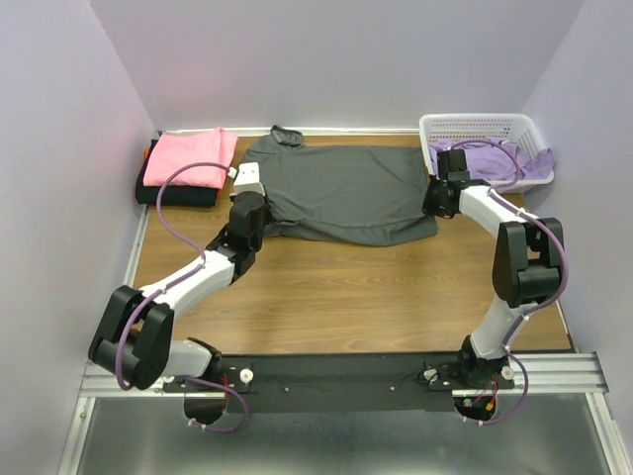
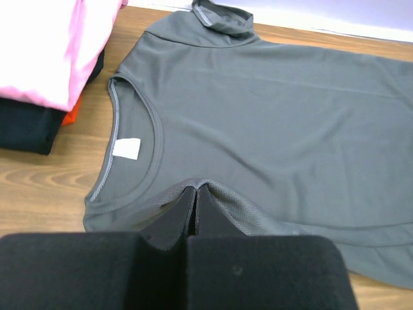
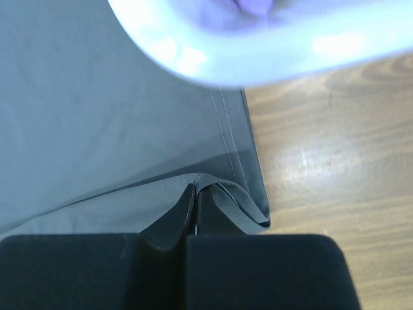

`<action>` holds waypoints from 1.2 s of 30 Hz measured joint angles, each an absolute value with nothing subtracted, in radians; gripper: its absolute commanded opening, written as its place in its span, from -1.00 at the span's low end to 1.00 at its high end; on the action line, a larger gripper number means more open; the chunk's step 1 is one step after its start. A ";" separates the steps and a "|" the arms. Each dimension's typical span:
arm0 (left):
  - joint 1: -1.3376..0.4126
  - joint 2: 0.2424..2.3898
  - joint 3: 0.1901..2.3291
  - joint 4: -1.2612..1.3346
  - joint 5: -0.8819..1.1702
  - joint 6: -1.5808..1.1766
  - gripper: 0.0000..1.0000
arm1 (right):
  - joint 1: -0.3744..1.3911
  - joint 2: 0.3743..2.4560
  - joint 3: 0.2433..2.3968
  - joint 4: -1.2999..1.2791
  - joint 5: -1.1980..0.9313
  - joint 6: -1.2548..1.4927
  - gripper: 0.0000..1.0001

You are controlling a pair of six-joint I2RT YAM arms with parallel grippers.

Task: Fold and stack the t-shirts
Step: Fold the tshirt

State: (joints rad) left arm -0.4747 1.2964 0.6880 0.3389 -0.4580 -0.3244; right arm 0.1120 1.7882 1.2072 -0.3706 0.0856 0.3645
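The dark charcoal grey soft cloth t-shirt (image 1: 346, 193) lies spread sideways on the wooden table (image 1: 346, 297), collar to the left. The left gripper (image 2: 195, 190) is clenched on the shirt's near edge beside the neckline, and the right gripper (image 3: 195, 188) on the near hem corner. A clean fold likely needs both to lift together, with the edge taut, and carry it evenly to about the shirt's middle.

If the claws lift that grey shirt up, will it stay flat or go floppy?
Probably floppy: the grey shirt bunches where the left claw and right claw pinch it. It looks thin, so likely light. Its middle would probably sag between them.
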 measured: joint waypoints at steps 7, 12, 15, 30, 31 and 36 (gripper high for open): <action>-0.429 1.405 0.764 0.358 -0.420 -0.291 -1.00 | 0.109 1.822 1.258 -0.369 0.102 0.364 -0.96; -0.411 1.478 0.842 0.367 -0.389 -0.268 -1.00 | 0.109 1.852 1.289 -0.369 0.115 0.363 -0.96; -0.402 1.520 0.883 0.369 -0.374 -0.255 -1.00 | 0.107 1.864 1.299 -0.369 0.122 0.358 -0.97; -0.368 1.682 1.041 0.323 -0.368 -0.223 -0.58 | 0.096 1.912 1.354 -0.369 0.152 0.349 -0.13; -0.366 1.689 1.052 0.313 -0.370 -0.223 -0.17 | 0.096 1.916 1.355 -0.369 0.152 0.352 0.28; -0.361 1.728 1.106 0.289 -0.371 -0.221 0.97 | 0.096 1.916 1.355 -0.368 0.148 0.343 0.75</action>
State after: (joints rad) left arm -0.3607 1.7275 1.1061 0.2890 -0.3714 -0.2211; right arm 0.0963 1.9160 1.3548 -0.3683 0.1478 0.3428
